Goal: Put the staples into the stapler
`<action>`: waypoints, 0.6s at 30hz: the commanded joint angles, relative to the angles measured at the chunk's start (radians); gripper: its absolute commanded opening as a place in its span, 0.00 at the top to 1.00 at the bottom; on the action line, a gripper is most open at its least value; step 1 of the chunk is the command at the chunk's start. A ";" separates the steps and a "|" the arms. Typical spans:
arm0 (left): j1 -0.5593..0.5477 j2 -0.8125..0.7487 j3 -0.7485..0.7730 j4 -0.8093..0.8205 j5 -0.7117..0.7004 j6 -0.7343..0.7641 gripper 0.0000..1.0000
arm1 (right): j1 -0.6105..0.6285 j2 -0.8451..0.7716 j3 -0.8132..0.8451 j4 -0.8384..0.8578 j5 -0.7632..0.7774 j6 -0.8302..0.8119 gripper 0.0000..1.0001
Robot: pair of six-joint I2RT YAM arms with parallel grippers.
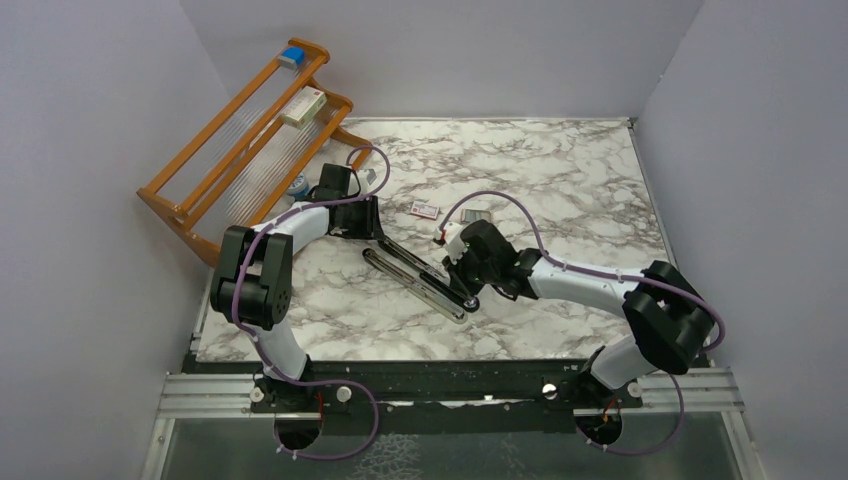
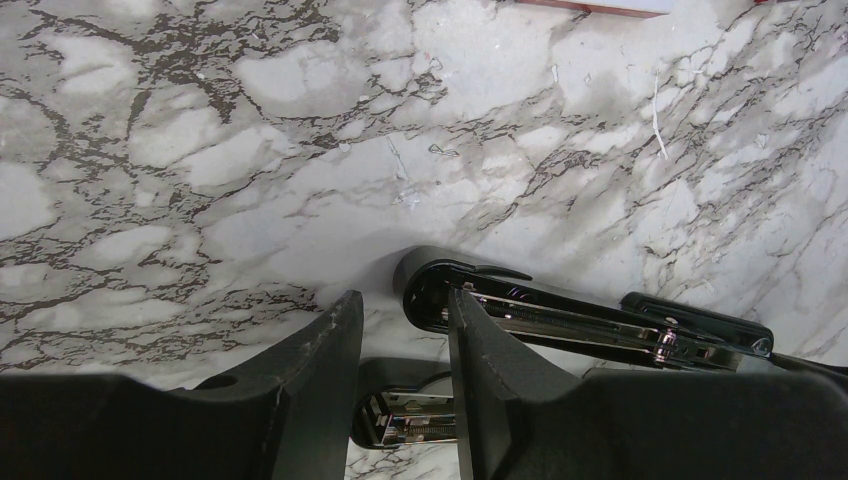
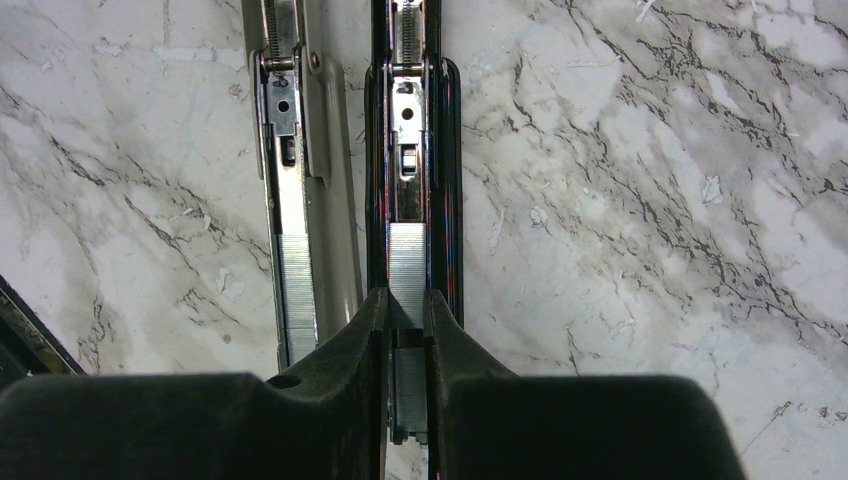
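Observation:
The black stapler (image 1: pixel 415 262) lies opened flat mid-table, its silver rail up; it also shows in the right wrist view (image 3: pixel 445 180) and the left wrist view (image 2: pixel 560 318). My right gripper (image 1: pixel 462 285) (image 3: pixel 407 300) has its fingers inside the rail channel, shut on a silver staple strip (image 3: pixel 407 262) lying in the rail. My left gripper (image 1: pixel 372 232) (image 2: pixel 400 305) stands over the stapler's far end, jaws a little apart and empty. The small red-and-white packet (image 1: pixel 424 209) lies behind the stapler.
A light grey stapler-like tool (image 1: pixel 410 285) (image 3: pixel 335 200) lies right beside the stapler, parallel, with its own staples (image 3: pixel 297 290); its end shows under my left fingers (image 2: pixel 400 415). A wooden rack (image 1: pixel 200 165) at the back left carries a white-and-green box (image 1: pixel 303 105).

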 commanded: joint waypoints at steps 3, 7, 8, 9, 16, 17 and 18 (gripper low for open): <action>0.002 0.004 0.010 -0.041 -0.034 0.013 0.61 | -0.004 0.026 0.014 -0.070 -0.004 0.005 0.82; 0.002 0.006 0.009 -0.040 -0.034 0.014 0.61 | -0.004 0.025 0.013 -0.071 0.000 0.005 0.76; 0.001 0.006 0.009 -0.040 -0.034 0.013 0.61 | -0.004 0.024 0.013 -0.071 -0.001 0.005 0.74; 0.002 0.006 0.009 -0.040 -0.034 0.014 0.61 | -0.004 0.023 0.013 -0.070 -0.001 0.005 0.73; 0.002 0.006 0.010 -0.039 -0.034 0.013 0.61 | -0.004 0.009 0.012 -0.062 -0.002 0.006 0.72; 0.002 0.006 0.010 -0.041 -0.033 0.014 0.61 | -0.004 0.001 0.011 -0.054 -0.001 0.009 0.72; 0.002 0.006 0.010 -0.039 -0.033 0.013 0.61 | -0.004 -0.011 0.009 -0.044 0.002 0.010 0.71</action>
